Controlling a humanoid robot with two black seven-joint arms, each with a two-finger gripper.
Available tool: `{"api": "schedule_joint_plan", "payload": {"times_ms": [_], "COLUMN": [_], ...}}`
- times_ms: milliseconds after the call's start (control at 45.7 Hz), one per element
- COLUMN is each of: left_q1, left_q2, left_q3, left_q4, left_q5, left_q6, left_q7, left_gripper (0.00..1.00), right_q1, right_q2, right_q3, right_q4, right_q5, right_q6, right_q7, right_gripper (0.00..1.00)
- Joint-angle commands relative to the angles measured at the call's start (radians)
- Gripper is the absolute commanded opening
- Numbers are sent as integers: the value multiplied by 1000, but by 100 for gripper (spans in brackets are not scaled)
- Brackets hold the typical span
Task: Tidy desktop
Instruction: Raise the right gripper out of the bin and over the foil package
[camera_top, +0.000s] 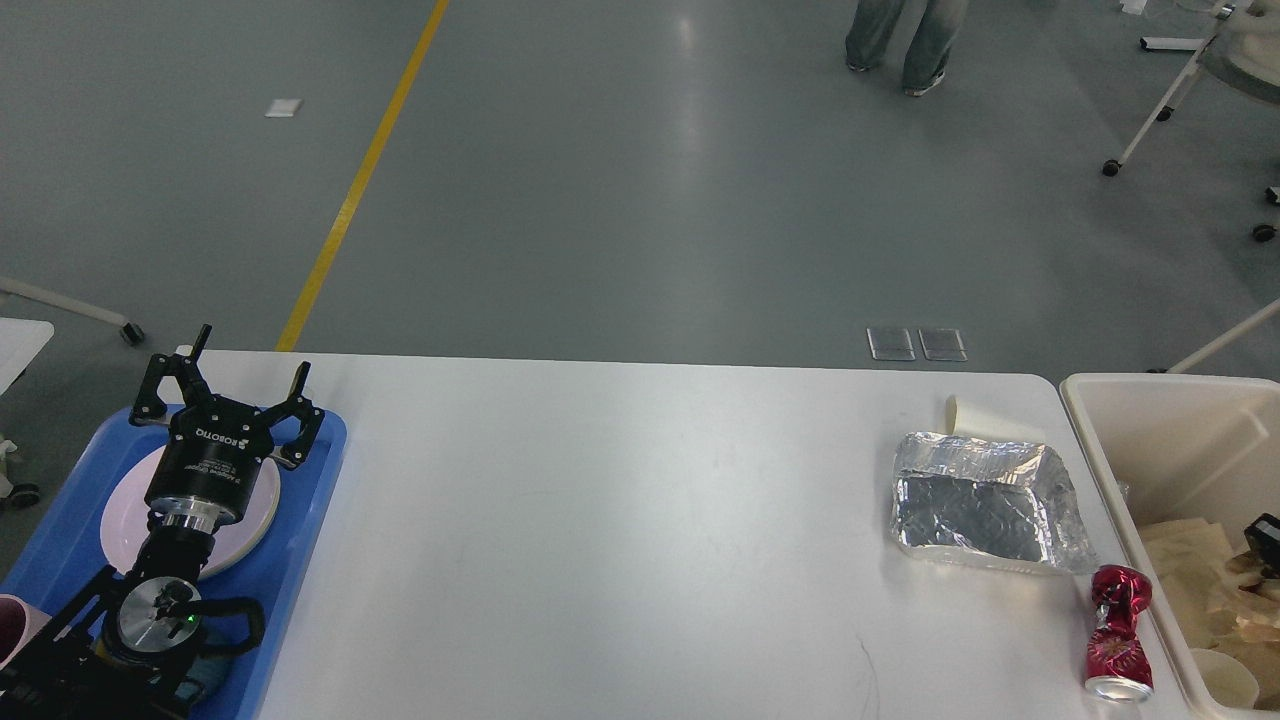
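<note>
Left tool spread above white desktop

The white desktop has rounded far corners and a slightly glossy top. A blue tray lies at its left end. Near the right end lies a crumpled foil tray, with a paper cup on its side just behind it. A crushed red can lies near the front right edge.

Head view: high; angled down over desktop
</note>
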Motion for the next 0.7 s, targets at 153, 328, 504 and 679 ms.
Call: {"api": "schedule_joint_plan", "payload": {"times_ms": [153,328,504,679], "left_q1": [0,0,0,0], "left_q2": [0,0,0,0], "left_q3": [0,0,0,0], "left_q4": [0,0,0,0], "left_q5": [0,0,0,0], "left_q6": [1,0,0,0], "left_q7": [0,0,0,0], "left_gripper": [96,96,96,96], "right_q1": [-163,-178,-178,-178], "right_q2": [134,143,146,157], "right_q3": [34,51,66,65], "right_q4": [-104,-107,-111,-113], "right_q5": [3,7,6,6], "right_q6": [-224,-252,-381,-425], "right_q7": [-18,-19,-12,-10], "right_gripper": [0,9,100,100]}}
